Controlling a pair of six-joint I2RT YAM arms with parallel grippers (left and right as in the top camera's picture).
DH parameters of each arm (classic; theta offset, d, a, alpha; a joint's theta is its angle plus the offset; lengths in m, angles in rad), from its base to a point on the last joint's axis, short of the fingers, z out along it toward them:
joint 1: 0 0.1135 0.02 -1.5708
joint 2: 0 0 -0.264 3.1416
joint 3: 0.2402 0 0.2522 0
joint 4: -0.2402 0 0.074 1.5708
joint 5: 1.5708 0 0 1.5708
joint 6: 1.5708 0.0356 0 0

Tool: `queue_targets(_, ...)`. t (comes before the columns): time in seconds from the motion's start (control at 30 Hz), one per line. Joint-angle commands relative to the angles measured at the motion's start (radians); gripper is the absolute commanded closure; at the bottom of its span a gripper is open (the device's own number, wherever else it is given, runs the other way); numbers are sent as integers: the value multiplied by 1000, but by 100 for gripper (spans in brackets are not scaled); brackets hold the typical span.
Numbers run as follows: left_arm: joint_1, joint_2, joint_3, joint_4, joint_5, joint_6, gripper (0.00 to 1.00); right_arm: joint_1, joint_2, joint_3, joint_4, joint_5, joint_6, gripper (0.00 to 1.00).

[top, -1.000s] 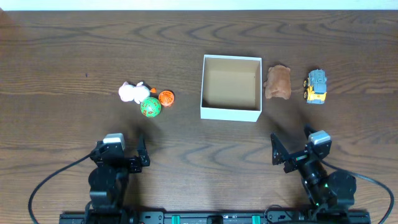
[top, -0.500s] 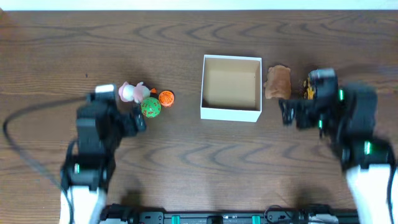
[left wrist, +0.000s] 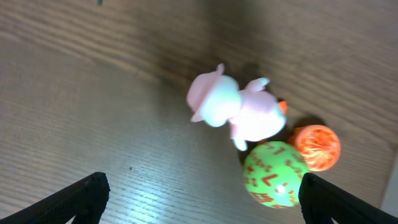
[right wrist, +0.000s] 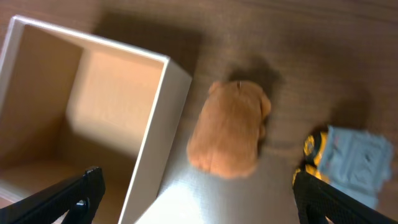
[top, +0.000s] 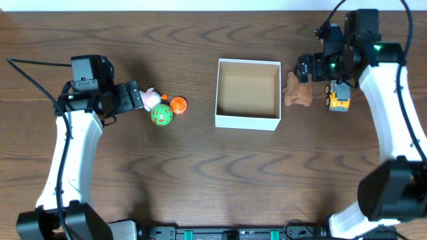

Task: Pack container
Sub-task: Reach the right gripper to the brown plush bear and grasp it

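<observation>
Overhead: one small square lidless box (top: 247,122), white outer walls, plain brown cardboard inside, at frame centre. Left of it, three toys clustered: one pink-and-white plush figure (top: 148,98), one green ball with orange markings (top: 161,115), one orange ball (top: 178,105). Right of it, one brown plush animal (top: 298,89) and one yellow-and-grey toy truck (top: 339,99). Left gripper (top: 133,97) beside the figure, right gripper (top: 305,69) near the plush; jaw state unclear here.

Left wrist: jaws spread wide; figure touching green ball.

Right wrist: jaws spread wide; box corner at left, plush just beside its wall.
</observation>
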Motion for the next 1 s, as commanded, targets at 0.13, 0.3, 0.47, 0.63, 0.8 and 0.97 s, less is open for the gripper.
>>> queue_targets(0.13,24,25,22,-6,17,9,2,-3,126,23,92,-7,85,1)
queue_targets(0.3,24,25,22,-6,17,9,2,-2,236,23,105,77,137,1)
queue_targets(0.47,24,25,22,-6,17,9,2,-2,339,23,120,84,143,7)
queue_targets(0.63,24,25,22,-6,17,9,2,-2,406,23,118,84,156,40)
queue_targets(0.8,24,25,22,-6,17,9,2,-2,407,24,114,88,165,99)
queue_targets(0.97,24,25,22,-6,17,9,2,0,330,53,75,124,186,99)
